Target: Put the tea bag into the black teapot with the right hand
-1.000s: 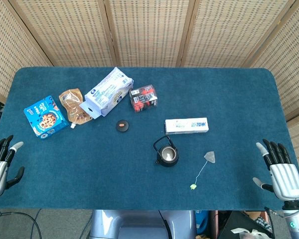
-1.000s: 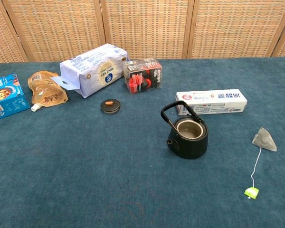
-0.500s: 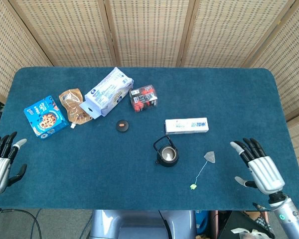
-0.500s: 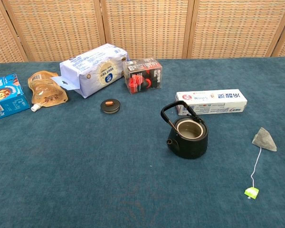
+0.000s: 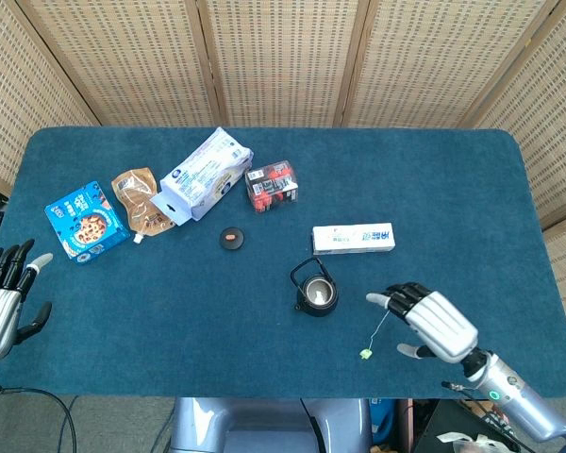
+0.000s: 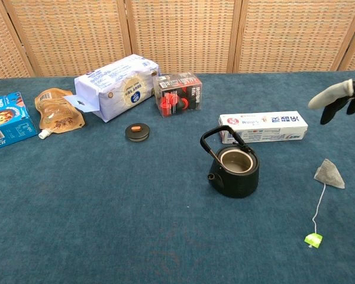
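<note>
Your right hand (image 5: 432, 321) hangs above the table with its fingers spread apart and nothing in them. It is high, because in the chest view only its fingertips (image 6: 343, 94) enter at the right edge, well above the cloth. In the head view the tea bag (image 6: 329, 174) is hidden under this hand; the chest view shows it lying on the blue table cover (image 5: 434, 189) below the hand. Its string (image 5: 381, 330) runs out from below the fingers toward you and ends at the green tag (image 5: 366, 354), to the left of the palm.

The black teapot (image 5: 314, 292) stands to the left of your hand, near but apart from it. It is open, and its handle (image 6: 216, 141) is tipped back, so I judge that the mouth is free to receive the bag. Its lid (image 5: 231, 238) lies farther left, beyond the pot. The white toothpaste box (image 5: 353, 238) lies past your fingertips, on the far side.

The bag is a small soft pyramid and it lies flat, so I think a pinch at its top corner or on the string will be needed.

Your left hand (image 5: 5, 307) waits at the other edge of the table, far from all this, fingers apart and empty.
</note>
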Controlling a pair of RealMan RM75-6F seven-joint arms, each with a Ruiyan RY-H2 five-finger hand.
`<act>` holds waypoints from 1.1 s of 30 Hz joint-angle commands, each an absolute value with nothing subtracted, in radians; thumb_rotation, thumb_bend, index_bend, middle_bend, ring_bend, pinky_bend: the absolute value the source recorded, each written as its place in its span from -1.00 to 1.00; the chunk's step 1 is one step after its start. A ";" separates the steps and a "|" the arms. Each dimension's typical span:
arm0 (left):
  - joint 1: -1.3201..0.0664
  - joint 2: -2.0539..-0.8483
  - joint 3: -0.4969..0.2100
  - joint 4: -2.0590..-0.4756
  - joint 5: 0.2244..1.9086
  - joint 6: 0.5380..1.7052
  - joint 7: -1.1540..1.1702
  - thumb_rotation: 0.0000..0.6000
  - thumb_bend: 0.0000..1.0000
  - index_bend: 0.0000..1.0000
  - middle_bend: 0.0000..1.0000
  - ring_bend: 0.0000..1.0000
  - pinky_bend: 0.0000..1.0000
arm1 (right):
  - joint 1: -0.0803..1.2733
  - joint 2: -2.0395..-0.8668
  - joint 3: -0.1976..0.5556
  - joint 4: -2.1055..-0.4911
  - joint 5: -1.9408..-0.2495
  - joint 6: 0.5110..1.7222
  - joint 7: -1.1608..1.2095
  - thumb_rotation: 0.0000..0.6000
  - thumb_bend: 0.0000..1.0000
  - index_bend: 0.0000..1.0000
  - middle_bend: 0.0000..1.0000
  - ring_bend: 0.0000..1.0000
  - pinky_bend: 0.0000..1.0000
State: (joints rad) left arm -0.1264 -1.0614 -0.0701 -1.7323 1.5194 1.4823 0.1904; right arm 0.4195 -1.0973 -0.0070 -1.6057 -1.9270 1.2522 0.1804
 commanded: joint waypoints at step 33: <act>-0.156 -1.050 -0.070 -1.736 1.499 1.448 0.193 1.00 -0.18 -0.69 -1.00 -1.00 -1.00 | 0.619 -1.295 -0.135 -1.422 -2.000 1.076 0.112 1.00 -0.72 -0.15 0.30 0.26 0.49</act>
State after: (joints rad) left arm -0.1558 -1.0504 -0.0699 -1.7364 1.4985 1.4475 0.1925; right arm 0.6151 -1.2907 -0.1324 -1.4272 -2.0004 1.0728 0.1105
